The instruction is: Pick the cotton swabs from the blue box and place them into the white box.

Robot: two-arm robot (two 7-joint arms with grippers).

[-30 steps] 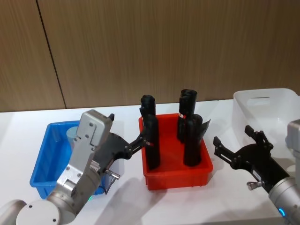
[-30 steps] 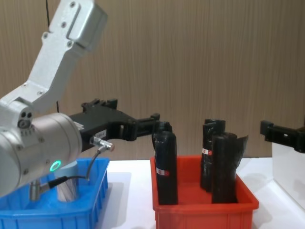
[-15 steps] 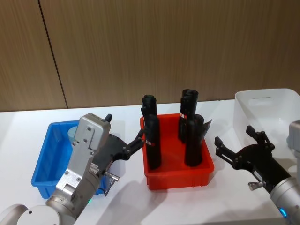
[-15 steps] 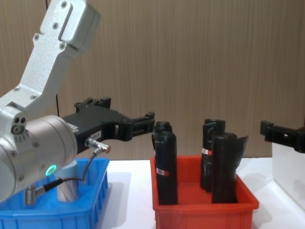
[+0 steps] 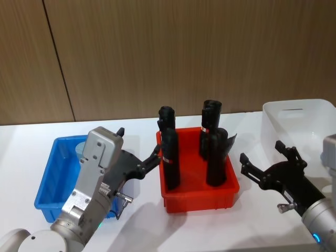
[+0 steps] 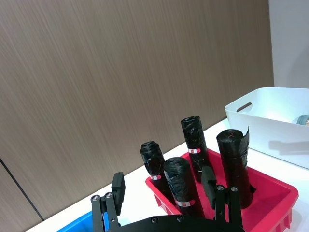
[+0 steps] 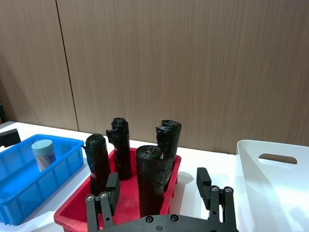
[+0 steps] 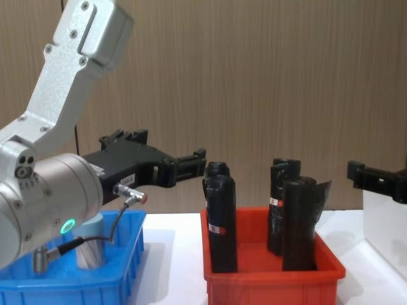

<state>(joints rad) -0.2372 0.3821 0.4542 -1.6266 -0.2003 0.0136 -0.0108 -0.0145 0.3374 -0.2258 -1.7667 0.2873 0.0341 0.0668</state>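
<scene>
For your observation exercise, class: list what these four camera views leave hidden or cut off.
- Cotton swabs jar: chest view, upper part behind the left arm; label unreadable.
- Blue box: head view, right half covered by the left gripper.
- White box: right wrist view, cut by the edge; contents unseen.
- Right gripper: chest view, cut by the right edge.

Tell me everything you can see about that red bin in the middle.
The red bin is a shallow, glossy plastic rectangle with flared walls, sitting flat on the white table between the blue box and the white box. Four tall black rolls stand upright inside it, wrapped in crinkled black film with small red-and-white labels. The left gripper hangs beside its left edge; nothing else touches it.
</scene>
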